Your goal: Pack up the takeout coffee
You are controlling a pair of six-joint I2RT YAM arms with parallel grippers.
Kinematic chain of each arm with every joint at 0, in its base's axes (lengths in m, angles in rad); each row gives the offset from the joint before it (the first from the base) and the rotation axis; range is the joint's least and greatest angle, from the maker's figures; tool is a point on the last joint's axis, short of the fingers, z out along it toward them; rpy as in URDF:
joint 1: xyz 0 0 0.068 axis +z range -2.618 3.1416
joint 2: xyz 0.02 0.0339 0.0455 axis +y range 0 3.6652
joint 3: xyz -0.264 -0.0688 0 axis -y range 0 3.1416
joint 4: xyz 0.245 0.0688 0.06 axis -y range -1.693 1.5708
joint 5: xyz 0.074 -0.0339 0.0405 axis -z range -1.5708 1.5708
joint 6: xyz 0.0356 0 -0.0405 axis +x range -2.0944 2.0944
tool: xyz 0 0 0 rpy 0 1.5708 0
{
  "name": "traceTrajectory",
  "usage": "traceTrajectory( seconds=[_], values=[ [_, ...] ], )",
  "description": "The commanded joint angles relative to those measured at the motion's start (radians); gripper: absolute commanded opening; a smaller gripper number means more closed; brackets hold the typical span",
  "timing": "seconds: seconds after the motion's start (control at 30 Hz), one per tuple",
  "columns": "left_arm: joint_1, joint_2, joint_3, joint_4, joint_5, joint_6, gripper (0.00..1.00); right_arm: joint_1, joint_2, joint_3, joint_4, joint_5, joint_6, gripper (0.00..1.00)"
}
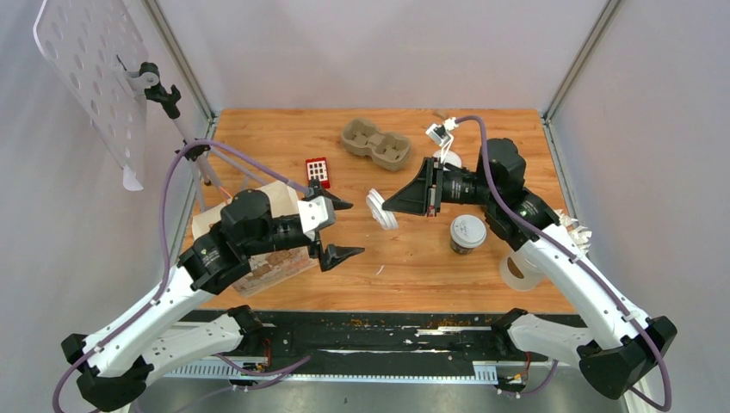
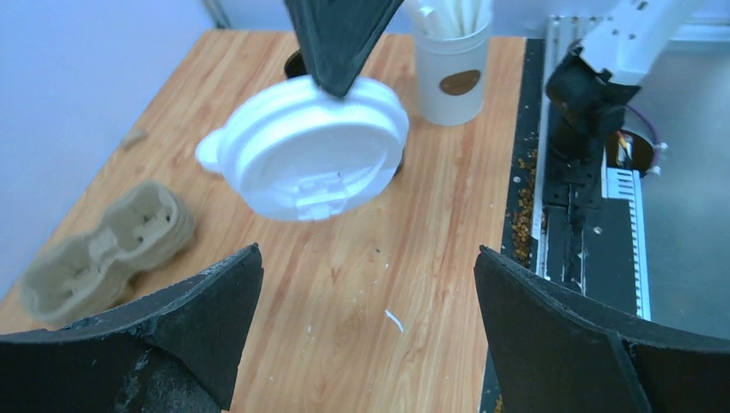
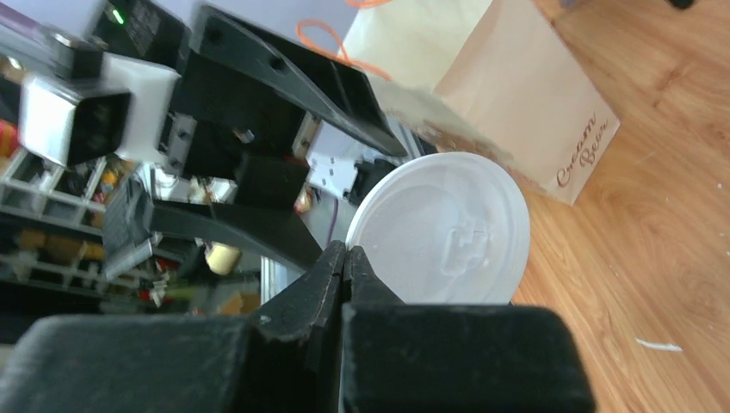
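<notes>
One takeout coffee (image 1: 467, 233), a dark cup with a white lid, stands upright on the table right of centre. In the left wrist view its dark cup (image 2: 295, 62) peeks out behind a loose white lid (image 2: 306, 148). My right gripper (image 1: 386, 206) is shut on that lid (image 1: 380, 210) at its rim and holds it on edge above the table, left of the coffee. In the right wrist view the lid (image 3: 448, 225) sits just past the right gripper (image 3: 346, 252). My left gripper (image 1: 343, 230) hangs open and empty, facing the lid from the left (image 2: 368, 258).
A grey-brown pulp cup tray (image 1: 375, 144) lies at the back centre. A paper bag (image 1: 269, 258) lies under my left arm. A small red object (image 1: 318, 172) sits behind it. A white holder of sticks (image 1: 520, 271) stands at the front right.
</notes>
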Motion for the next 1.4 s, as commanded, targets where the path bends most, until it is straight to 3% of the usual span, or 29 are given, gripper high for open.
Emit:
traceTrajectory(
  seconds=[0.0, 0.1, 0.2, 0.47, 0.57, 0.7, 0.87, 1.37],
  values=[
    [-0.001, 0.002, 0.122, -0.153, 0.163, 0.188, 0.99, 0.003, 0.010, 0.079, -0.197, -0.165, -0.215, 0.00],
    [-0.001, 0.038, 0.151, -0.205, 0.184, 0.212, 0.98, 0.003, 0.000, 0.057, -0.183, -0.190, -0.208, 0.00],
    [-0.001, 0.053, 0.146, -0.185, 0.115, 0.174, 0.98, 0.003, -0.028, 0.038, -0.169, -0.092, -0.170, 0.01],
    [-0.001, 0.000, -0.009, 0.146, -0.079, -0.086, 1.00, 0.020, -0.129, -0.177, 0.221, 0.147, 0.252, 0.00],
    [0.000, 0.040, -0.002, 0.185, -0.076, -0.126, 1.00, 0.034, -0.140, -0.153, 0.197, 0.210, 0.249, 0.00],
    [0.000, 0.101, 0.012, 0.214, 0.031, -0.127, 1.00, 0.043, -0.158, -0.144, 0.168, 0.276, 0.266, 0.00],
    [-0.002, 0.102, -0.053, 0.368, 0.105, -0.161, 1.00, 0.050, -0.183, -0.184, 0.183, 0.315, 0.305, 0.00],
    [-0.002, 0.117, -0.071, 0.417, 0.035, -0.117, 1.00, 0.068, -0.180, -0.196, 0.223, 0.307, 0.308, 0.00]
  ],
)
